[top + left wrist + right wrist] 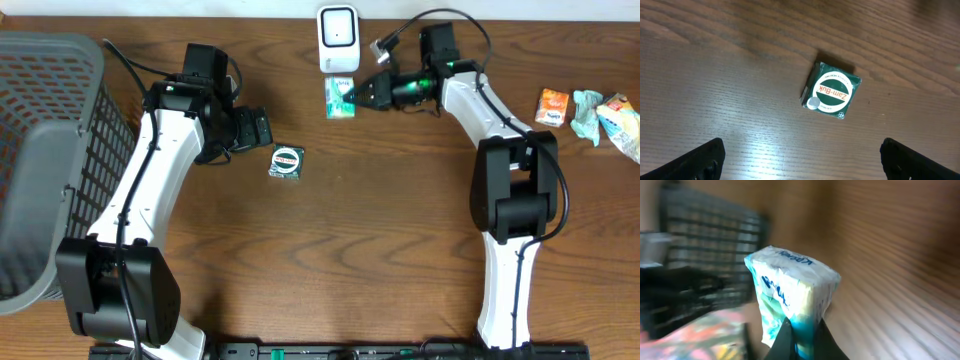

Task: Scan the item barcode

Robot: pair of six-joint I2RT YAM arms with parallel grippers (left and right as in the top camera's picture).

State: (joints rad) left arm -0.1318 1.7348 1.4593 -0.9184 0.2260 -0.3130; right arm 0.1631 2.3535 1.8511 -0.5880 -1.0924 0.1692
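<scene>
White right arm point(478, 103) outstretched toward scanner point(338, 38)

Counter point(330, 250) is dark brown wood, grain running left to right across the top, w/ darker streaks & some swirls toward the middle. Light is soft & even from above (faint shadows only), giving a mild sheen in the left wrist view. Pale strip point(220, 6) runs beyond the far edge; wall or floor, can't tell.
</scene>
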